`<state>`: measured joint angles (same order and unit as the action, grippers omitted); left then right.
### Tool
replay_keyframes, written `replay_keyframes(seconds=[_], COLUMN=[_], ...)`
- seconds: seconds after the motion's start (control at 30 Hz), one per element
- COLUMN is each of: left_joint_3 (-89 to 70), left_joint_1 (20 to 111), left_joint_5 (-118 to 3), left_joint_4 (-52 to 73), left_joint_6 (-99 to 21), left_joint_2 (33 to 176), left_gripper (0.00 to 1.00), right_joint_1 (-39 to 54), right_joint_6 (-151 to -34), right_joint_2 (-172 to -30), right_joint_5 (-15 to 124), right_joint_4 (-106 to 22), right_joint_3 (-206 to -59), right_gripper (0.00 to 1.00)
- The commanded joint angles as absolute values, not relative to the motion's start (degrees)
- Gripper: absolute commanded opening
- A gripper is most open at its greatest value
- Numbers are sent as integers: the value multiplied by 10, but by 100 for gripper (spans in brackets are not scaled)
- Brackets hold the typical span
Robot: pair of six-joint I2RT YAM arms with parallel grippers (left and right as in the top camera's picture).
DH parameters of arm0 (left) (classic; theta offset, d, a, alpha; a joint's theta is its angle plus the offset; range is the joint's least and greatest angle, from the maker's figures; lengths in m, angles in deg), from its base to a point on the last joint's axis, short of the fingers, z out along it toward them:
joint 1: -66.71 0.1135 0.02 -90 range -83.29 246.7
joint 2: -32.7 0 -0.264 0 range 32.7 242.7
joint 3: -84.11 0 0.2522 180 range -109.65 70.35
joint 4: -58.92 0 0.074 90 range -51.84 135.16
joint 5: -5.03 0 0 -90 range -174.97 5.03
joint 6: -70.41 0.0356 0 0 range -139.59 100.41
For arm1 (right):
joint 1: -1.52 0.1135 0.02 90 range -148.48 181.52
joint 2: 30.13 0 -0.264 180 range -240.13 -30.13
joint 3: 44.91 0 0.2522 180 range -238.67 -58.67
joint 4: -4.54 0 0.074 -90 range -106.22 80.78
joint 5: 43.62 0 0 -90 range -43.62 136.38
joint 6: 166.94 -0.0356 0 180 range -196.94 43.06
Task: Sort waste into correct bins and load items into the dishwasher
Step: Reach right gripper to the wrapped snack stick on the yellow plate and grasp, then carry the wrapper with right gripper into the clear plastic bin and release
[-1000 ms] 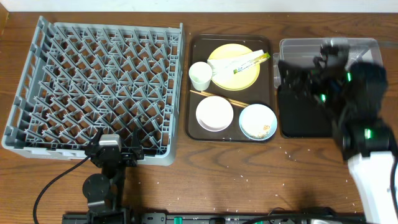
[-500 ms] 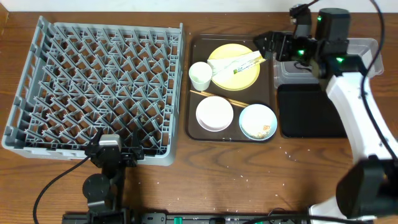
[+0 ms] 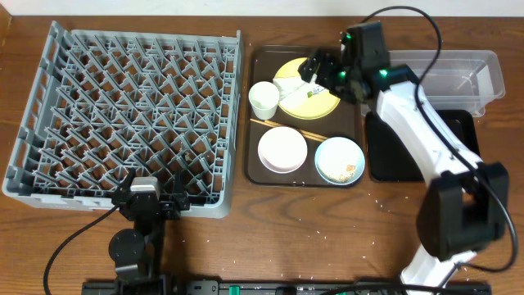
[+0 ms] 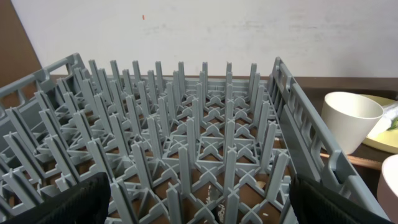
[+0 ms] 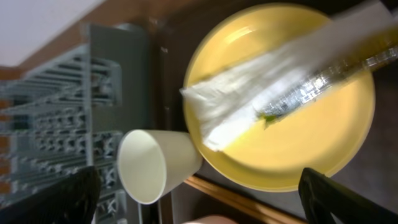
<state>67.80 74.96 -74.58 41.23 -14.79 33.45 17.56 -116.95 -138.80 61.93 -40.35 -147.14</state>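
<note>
The right pincer [image 3: 316, 65] hangs wide open over the yellow plate [image 3: 288, 82] by the back edge of the brown tray [image 3: 255, 123]. What looks like a paper chopstick sleeve [image 5: 249, 99], rather blurry, lies across the plate. The left pincer [image 3: 150, 198] is wide open too, at the dish rack's [image 3: 123, 106] front edge.

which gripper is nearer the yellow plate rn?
Right. The right gripper, jaws open, hovers over the far side of the yellow plate. The left gripper sits at the near edge of the grey dish rack, well off to the plate's left.
</note>
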Motion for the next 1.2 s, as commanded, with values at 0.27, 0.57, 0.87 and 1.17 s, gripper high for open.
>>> replay_keyframes(seconds=[0.27,0.57,0.87,1.17], left_joint_3=[694,694,694,694], left_joint_1=[753,753,753,753], left_joint_5=[-740,-740,-740,-740], left_joint_4=[406,406,406,406], left_joint_6=[-140,-140,-140,-140], left_joint_2=[334,334,334,334], left_gripper=[93,92,92,93], right_joint_1=[196,211,215,216], right_joint_6=[-1256,-1284,-1284,-1283], right_joint_2=[-1585,-1636,-1676,-1703], right_joint_5=[474,425,401,397], right_joint_4=[-574,-561,-562,-563], right_joint_3=[-1728,-1728,-1728,-1728], right_gripper=[99,98,76,20])
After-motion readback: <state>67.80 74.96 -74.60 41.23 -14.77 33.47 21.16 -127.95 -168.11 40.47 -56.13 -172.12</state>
